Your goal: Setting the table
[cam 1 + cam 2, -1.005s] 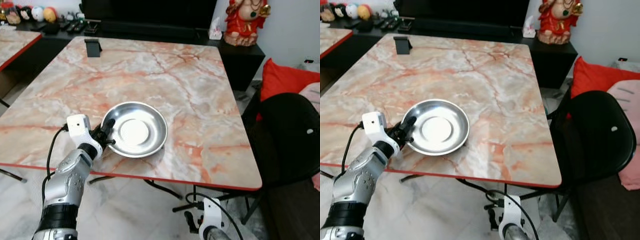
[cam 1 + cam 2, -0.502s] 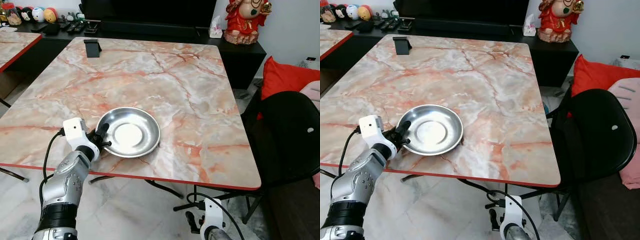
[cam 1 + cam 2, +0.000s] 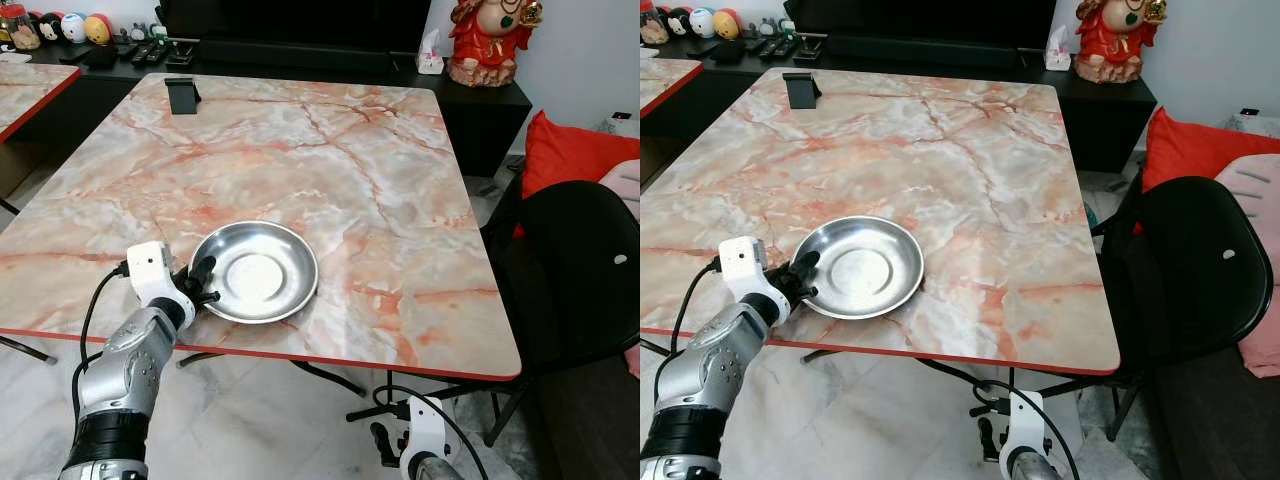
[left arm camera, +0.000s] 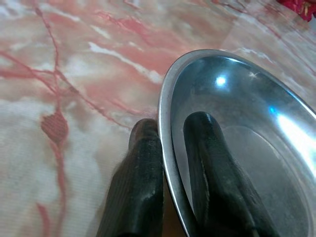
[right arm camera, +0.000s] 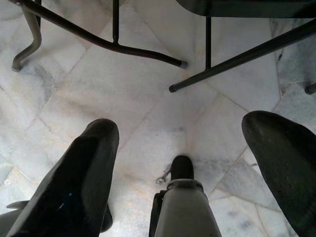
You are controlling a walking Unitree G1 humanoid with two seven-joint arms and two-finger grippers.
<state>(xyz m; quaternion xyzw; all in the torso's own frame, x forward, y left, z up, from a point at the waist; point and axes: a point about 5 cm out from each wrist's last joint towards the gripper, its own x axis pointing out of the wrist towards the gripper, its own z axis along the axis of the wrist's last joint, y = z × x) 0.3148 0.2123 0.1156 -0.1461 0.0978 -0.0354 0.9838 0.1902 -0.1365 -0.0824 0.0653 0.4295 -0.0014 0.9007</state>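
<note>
Here left gripper (image 3: 200, 283) pinches unlabelled steel plate (image 3: 254, 272)

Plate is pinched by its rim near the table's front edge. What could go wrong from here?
1. The left gripper holds the steel plate only at its rim, so the plate may pivot or slip.
2. The plate sits near the table edge, so a further pull toward the robot could tip it off.

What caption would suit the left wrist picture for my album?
Left gripper pinching the rim of a steel plate on the marble table, one finger inside, one outside.
</note>
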